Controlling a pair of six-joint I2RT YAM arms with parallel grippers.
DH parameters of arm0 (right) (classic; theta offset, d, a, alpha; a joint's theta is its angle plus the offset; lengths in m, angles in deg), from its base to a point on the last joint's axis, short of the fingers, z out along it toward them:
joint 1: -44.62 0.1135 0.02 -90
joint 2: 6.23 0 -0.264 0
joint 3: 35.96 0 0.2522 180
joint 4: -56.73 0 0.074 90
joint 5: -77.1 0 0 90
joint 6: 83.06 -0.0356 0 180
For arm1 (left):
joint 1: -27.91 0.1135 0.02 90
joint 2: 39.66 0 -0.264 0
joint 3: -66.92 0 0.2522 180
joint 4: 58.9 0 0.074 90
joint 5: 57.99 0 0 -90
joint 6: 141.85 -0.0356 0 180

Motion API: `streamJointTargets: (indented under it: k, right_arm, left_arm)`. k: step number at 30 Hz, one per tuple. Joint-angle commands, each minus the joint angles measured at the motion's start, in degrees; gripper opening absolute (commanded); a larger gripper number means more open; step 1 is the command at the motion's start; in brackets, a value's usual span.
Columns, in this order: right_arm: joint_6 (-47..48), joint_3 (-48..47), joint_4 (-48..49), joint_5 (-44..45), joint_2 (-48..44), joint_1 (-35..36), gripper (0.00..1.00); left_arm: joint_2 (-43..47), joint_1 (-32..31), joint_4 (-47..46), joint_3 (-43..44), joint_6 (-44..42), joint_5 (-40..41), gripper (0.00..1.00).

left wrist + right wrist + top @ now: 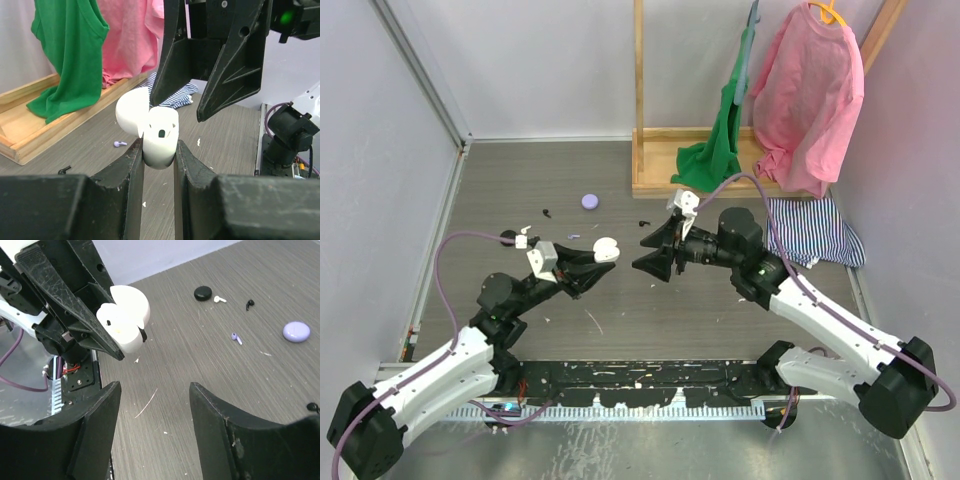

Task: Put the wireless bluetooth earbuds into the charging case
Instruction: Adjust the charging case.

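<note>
case (160, 142): glossy white, rounded
left end effector (159, 148): pinching case
right end effector (154, 386): standing open
counter (240, 390): grey woodgrain

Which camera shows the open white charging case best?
Left wrist: the white case sits close and central, lid open, a socket visible, clamped in the left gripper. Right wrist shows it farther off; top view, just a small white shape.

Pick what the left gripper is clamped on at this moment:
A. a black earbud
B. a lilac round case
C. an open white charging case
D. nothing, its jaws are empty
C: in the left wrist view the left gripper pinches the white charging case from both sides, and the case stands open.
</note>
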Motion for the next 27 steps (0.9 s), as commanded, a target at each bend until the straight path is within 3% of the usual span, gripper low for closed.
streamJointTargets:
  k: [1,7,10,27]
  right_arm:
    - [0.95,3.14,15.23,-9.11,-1.40,-1.16,0.64]
    - [-7.97,11.05,36.65,-9.90,0.07,-1.25,0.62]
    - [-10.95,12.44,42.39,-8.80,1.20,-1.19,0.60]
    - [-20.35,13.37,56.48,-8.53,8.08,0.69,0.52]
  left_arm:
    - [0.49,-0.17,-3.45,3.46,1.13,-1.97,0.00]
    - [-0.26,-0.21,-4.38,4.50,1.79,-3.71,0.00]
    - [-0.95,-0.16,-5.60,4.74,2.22,-4.45,0.00]
    - [-3.75,-0.17,-8.72,6.82,3.59,-7.45,0.00]
